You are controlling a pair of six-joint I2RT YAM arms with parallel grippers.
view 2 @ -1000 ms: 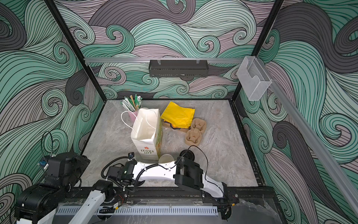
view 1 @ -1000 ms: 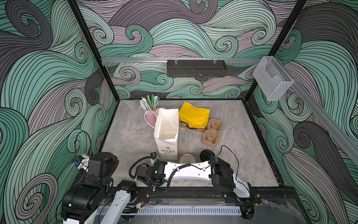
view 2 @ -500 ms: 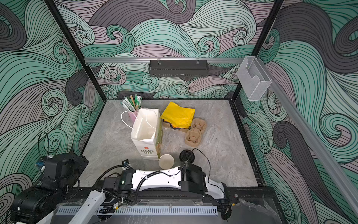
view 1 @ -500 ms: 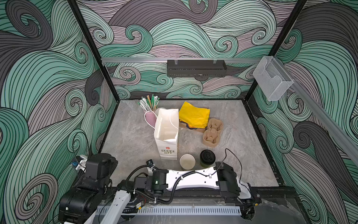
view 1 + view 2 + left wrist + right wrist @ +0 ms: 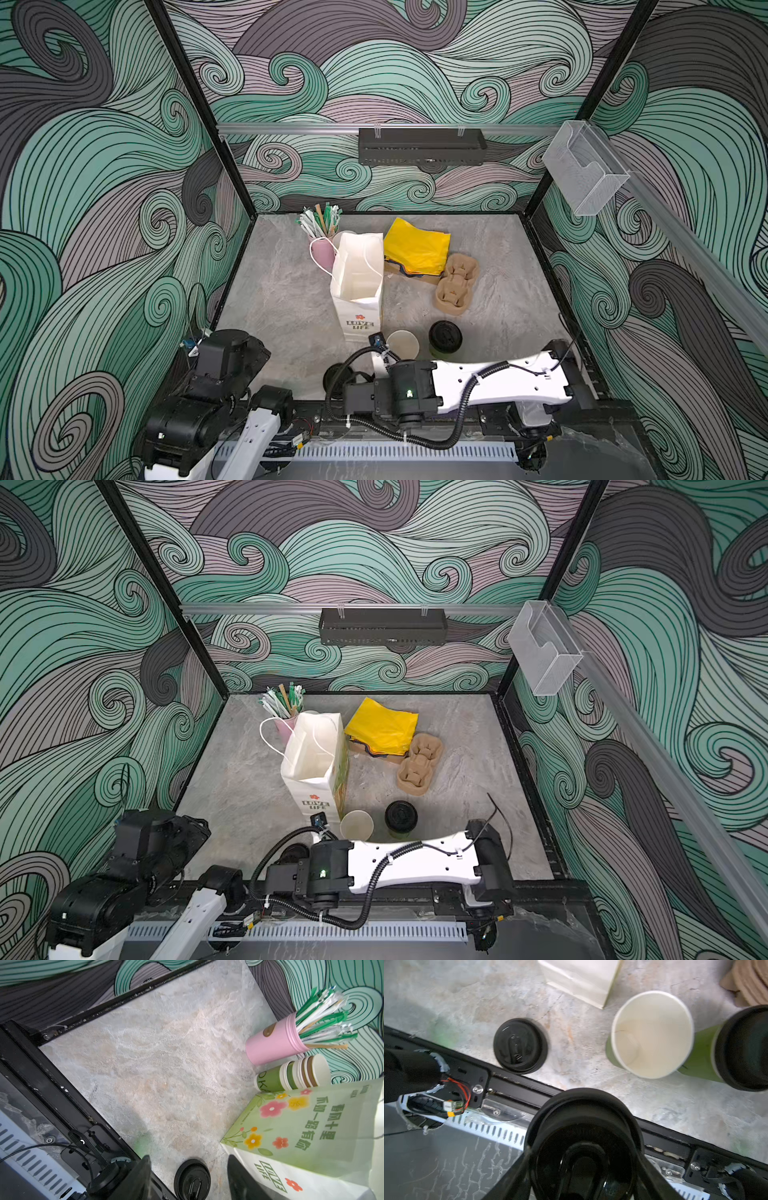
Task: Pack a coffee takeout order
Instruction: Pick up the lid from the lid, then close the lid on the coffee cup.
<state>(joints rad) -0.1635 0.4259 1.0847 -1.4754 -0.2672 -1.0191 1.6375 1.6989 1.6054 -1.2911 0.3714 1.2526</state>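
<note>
Both top views: right arm [image 5: 498, 380] is stretched along the front edge beside the open cup [image 5: 356, 824]. Left wrist view: left gripper [image 5: 188, 1158] is held wide near a loose lid [image 5: 192, 1180]. Right wrist view: black lid [image 5: 581, 1109] is clamped in right gripper [image 5: 583, 1154]

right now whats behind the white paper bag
A pink cup of straws and a stack of green paper cups stand behind the bag. The bag hides most of the stack in both top views.
</note>
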